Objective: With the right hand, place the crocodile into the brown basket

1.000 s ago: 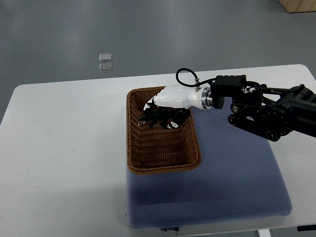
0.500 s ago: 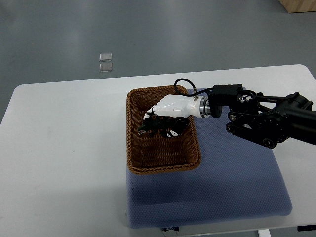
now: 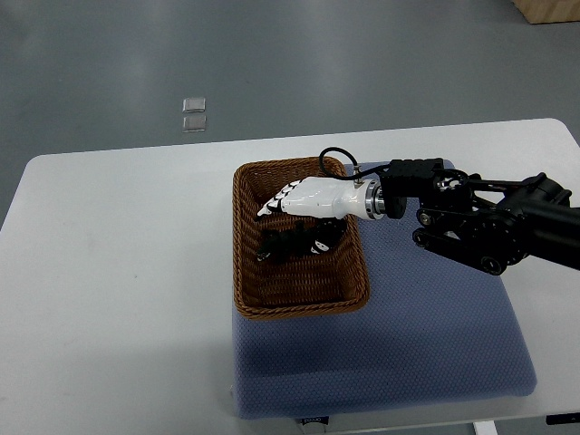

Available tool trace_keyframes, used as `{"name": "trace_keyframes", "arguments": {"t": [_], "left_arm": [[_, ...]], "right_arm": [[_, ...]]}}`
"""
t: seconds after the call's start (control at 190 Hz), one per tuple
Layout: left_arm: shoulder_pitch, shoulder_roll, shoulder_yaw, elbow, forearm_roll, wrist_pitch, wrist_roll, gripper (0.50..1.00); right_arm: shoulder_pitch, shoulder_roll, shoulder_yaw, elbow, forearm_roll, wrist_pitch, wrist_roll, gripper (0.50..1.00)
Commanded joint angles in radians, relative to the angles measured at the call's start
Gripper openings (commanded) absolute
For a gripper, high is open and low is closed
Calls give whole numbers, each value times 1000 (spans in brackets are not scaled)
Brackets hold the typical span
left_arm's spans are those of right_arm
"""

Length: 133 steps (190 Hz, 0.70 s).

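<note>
The dark crocodile [image 3: 295, 241] lies on the floor of the brown wicker basket [image 3: 243, 272], around its middle. My right hand [image 3: 275, 203], white with a black arm behind it, hovers just above the toy, reaching in over the basket's right rim. Its fingers [image 3: 283, 196] are stretched out flat towards the left and hold nothing. A small gap shows between the hand and the crocodile. The left arm does not show.
The basket stands on the left part of a blue mat [image 3: 426, 335] that covers the right half of the white table [image 3: 118, 272]. Two small clear squares [image 3: 193, 115] lie on the grey floor beyond the table. A cardboard box corner [image 3: 548, 9] shows at top right.
The right hand dipped into the basket with the crocodile, then spread its fingers. The toy left the hand and now lies a little lower on the basket floor.
</note>
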Motion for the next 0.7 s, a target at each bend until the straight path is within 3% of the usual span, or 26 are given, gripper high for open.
{"name": "trace_keyframes", "arguments": {"t": [0.0, 0.395, 0.694], "left_arm": [[0, 0, 0, 0, 0, 1, -1, 1000], [0, 0, 0, 0, 0, -1, -1, 1000], [0, 0, 0, 0, 0, 1, 1, 1000]], "right_arm": [[2, -9, 11, 0, 2, 0, -2, 921], [-2, -78, 146, -5, 18, 5, -3, 926], [-54, -133, 307, -43, 186, 12, -25, 926]]}}
